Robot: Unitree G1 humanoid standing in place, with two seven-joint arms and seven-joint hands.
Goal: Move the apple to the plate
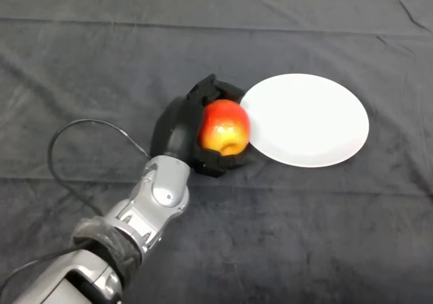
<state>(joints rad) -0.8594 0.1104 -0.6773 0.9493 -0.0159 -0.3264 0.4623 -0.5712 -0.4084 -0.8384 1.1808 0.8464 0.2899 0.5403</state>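
Note:
A red and yellow apple (224, 126) sits in my left hand (181, 124), whose black fingers and thumb curl round it from above and below. The hand and apple are just left of a white plate (311, 118), and the apple's right side overlaps the plate's left rim. My silver-grey arm (152, 206) reaches in from the lower left.
The table is covered by a dark cloth (325, 223) with faint creases.

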